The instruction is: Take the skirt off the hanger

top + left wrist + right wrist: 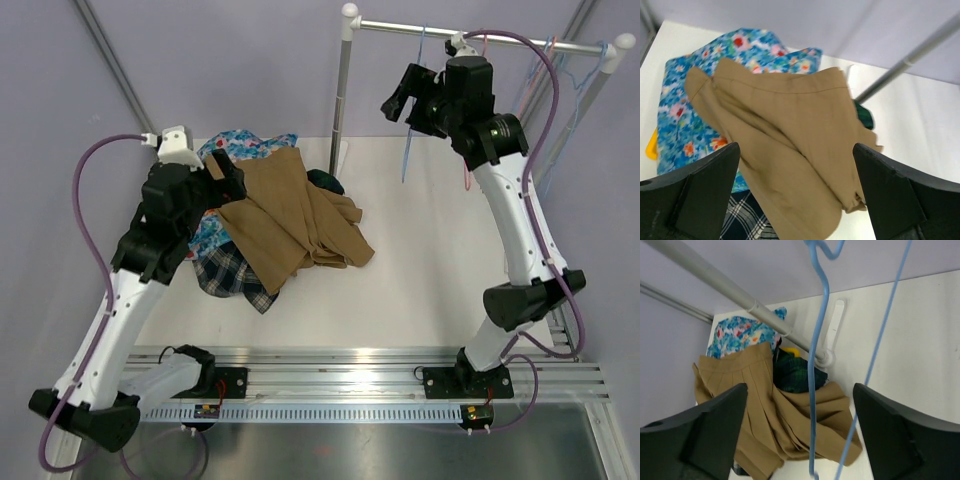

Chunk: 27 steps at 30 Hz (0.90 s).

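Left gripper point(795, 150) and right gripper point(800, 390) gape empty; skirt point(790, 130) lies heaped, off hanger point(811, 415).

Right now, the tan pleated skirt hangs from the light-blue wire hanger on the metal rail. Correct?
No: the top external view shows the tan pleated skirt lying on the clothes pile; the light-blue wire hanger on the rail hangs bare.

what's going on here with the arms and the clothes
The tan skirt is already off and lies on the clothes pile on the table. The light-blue hanger hangs bare from the rail. The right gripper is up beside it, jaws open. The left gripper hovers open over the skirt.
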### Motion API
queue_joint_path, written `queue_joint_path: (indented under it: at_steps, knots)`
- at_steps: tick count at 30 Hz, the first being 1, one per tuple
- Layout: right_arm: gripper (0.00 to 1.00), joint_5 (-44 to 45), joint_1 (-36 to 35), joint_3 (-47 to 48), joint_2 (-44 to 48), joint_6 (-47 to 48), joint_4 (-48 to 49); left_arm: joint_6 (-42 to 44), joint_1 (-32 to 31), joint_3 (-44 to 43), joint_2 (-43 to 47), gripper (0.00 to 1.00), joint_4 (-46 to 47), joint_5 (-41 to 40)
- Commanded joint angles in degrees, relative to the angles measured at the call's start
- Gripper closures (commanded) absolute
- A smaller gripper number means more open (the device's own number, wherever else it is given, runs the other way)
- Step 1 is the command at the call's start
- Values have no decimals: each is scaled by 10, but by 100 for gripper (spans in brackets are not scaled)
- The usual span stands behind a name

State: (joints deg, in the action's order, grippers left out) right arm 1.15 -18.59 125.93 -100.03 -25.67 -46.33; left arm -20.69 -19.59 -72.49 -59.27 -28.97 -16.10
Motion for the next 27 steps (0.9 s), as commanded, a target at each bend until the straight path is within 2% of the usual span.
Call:
queue_joint_path:
  at_steps: [1,4,10,11,13,14,17,19,22,24,27]
  knots:
    - [2,-36,2,-44,103,18,15,26,-7,8,69,1,25,55]
    - [1,-65,2,-134,169,29,45,33,-8,15,124,1,-4,86]
    - [1,-91,2,-398,410,11,155,58,-8,45,237,1,-73,71]
    - [1,-91,2,-481,486,4,201,63,-8,56,278,1,-85,54]
    - [1,-80,2,-556,602,-12,246,65,-8,96,321,1,-92,26]
    - [1,-77,2,-621,640,-10,254,57,-8,106,358,1,-97,16]
    - [0,-35,2,-724,770,-13,262,34,-8,151,427,1,-108,9]
    - [0,6,2,-750,834,-13,226,30,-8,183,450,1,-124,15]
    - [1,33,2,-757,878,2,178,22,-8,204,463,1,-171,4]
    - [1,40,2,-758,889,10,162,0,-8,205,472,1,-180,-19]
    - [1,44,3,-765,896,24,134,17,-8,219,485,1,-163,-6]
